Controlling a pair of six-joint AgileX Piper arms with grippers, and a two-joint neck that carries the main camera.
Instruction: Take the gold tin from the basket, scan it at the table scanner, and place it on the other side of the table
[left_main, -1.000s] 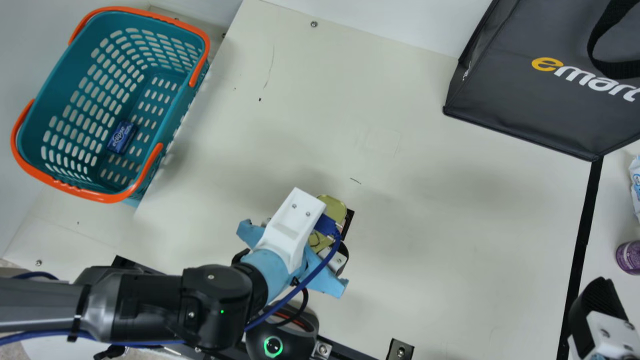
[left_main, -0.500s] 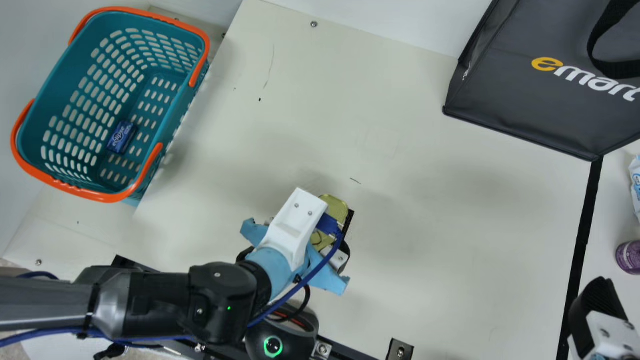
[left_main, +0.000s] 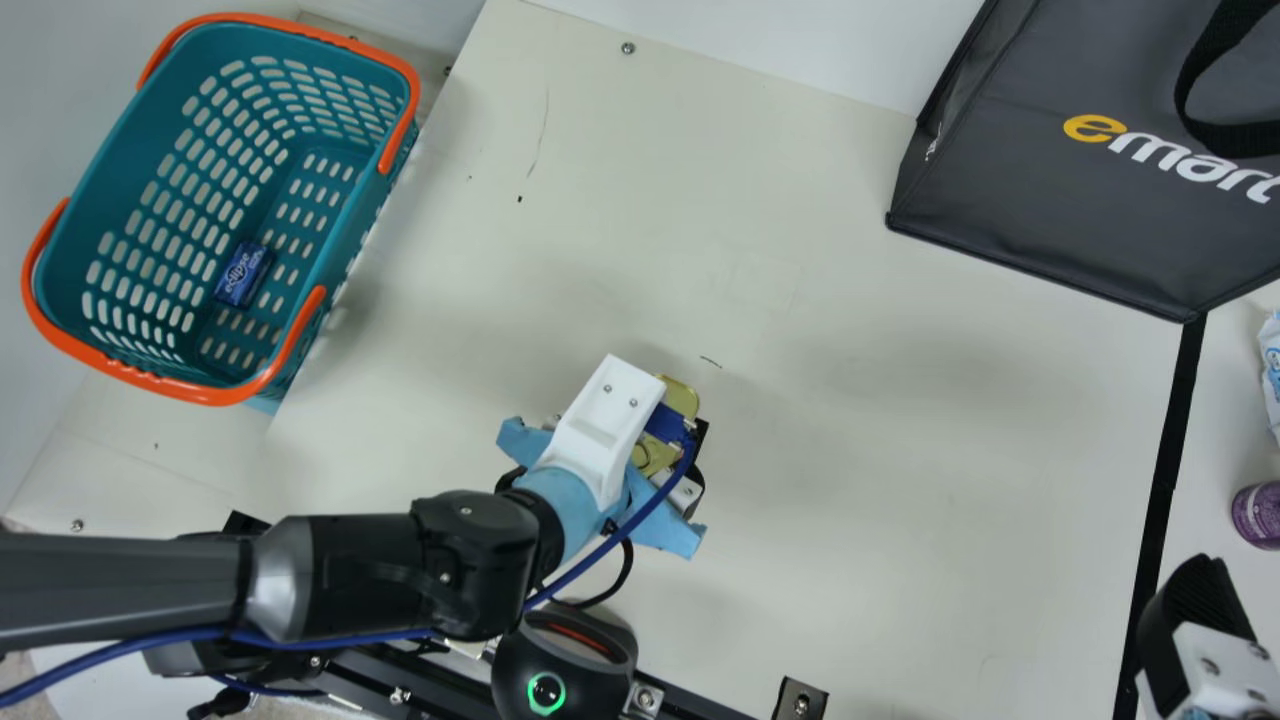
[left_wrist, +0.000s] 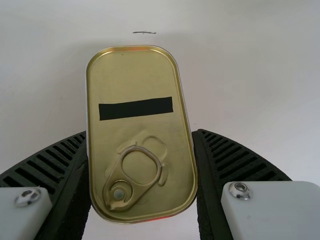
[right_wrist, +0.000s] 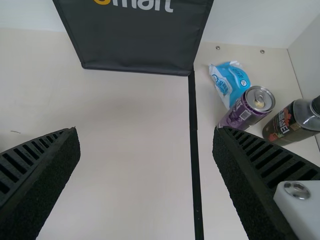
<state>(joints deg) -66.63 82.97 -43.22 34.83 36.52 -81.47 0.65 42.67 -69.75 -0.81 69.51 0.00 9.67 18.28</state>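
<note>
In the main view, over the last second, the left tool (left_wrist: 140, 135) had shifted a little up and to the right, carrying the gold tin (left_main: 682, 398) with it, now just below centre of the frame. That drew it away from the black unit with the green ring (left_main: 546, 692) at bottom centre, probably the scanner; whether a scan had registered I couldn't tell, though the tin was now being lowered. The left arm (left_main: 340, 580) came in low from the left edge, its wrist angled towards upper right. Its fingers were closed against the tin's long sides, ring-pull face towards the wrist camera. The right tool (right_wrist: 146, 131), at lower right, stood wide open with nothing between its fingers.
</note>
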